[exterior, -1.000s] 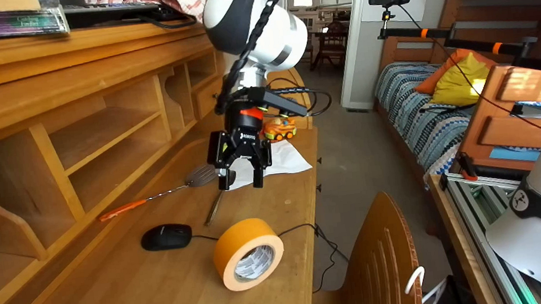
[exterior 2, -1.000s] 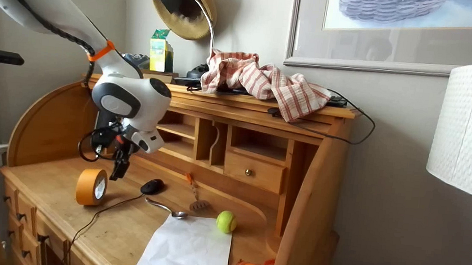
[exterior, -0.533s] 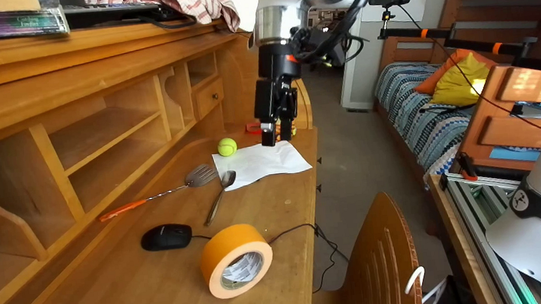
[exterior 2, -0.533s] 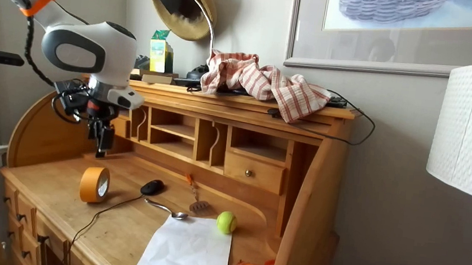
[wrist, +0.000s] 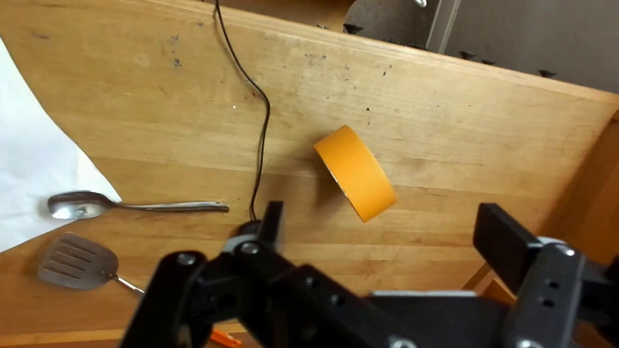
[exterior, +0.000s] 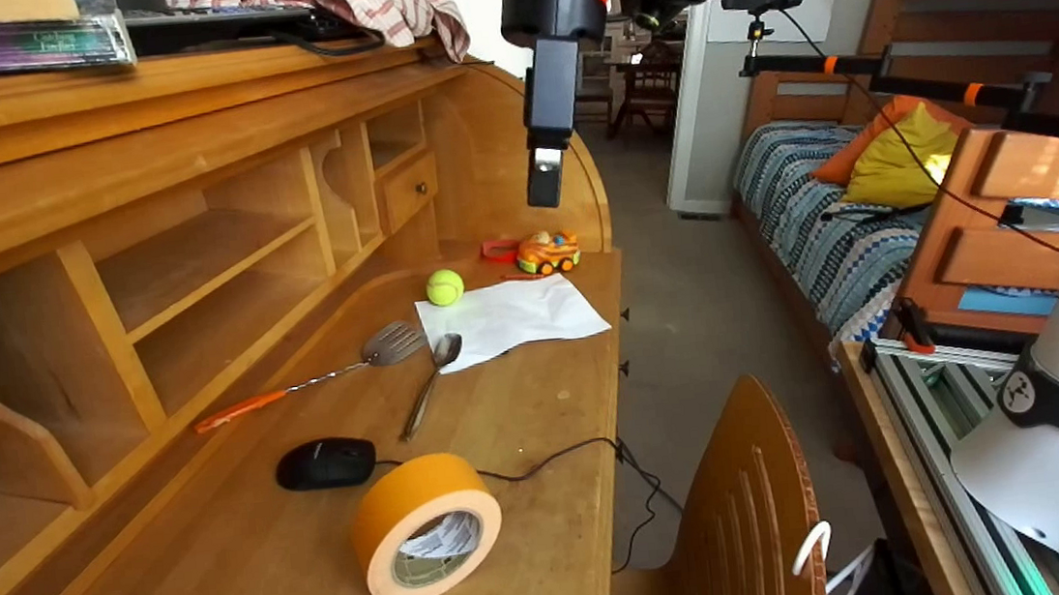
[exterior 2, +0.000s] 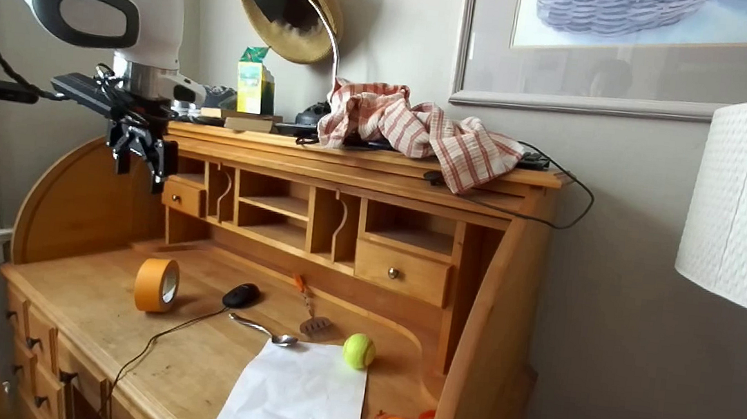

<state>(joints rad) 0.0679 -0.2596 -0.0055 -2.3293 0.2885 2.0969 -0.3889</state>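
My gripper [exterior 2: 139, 178] is open and empty, raised well above the desk [exterior 2: 84, 318]. In an exterior view it shows edge-on [exterior: 545, 179]. In the wrist view its fingers [wrist: 379, 210] stand wide apart, with bare wood between them. The nearest thing below is an orange tape roll [wrist: 356, 174], standing on its edge, apart from the fingers. The roll also shows in both exterior views [exterior: 413, 498] [exterior 2: 149, 284]. A black mouse [exterior: 325, 464] lies beside the roll; in the wrist view a finger mostly hides it. A spoon [wrist: 164, 207] and a slotted spatula [wrist: 77, 261] lie further off.
White paper [exterior: 522, 318], a tennis ball [exterior: 444, 287] and an orange toy car [exterior: 547, 252] are toward one desk end. The mouse cable [wrist: 263, 125] crosses the desktop. Wooden cubbyholes [exterior 2: 276, 206] line the back. A wooden chair [exterior: 744, 510] stands at the front edge.
My gripper has risen from near the desktop and turned. The tape roll, standing on edge, has rolled a little toward the back of the desk. The other objects stay put.
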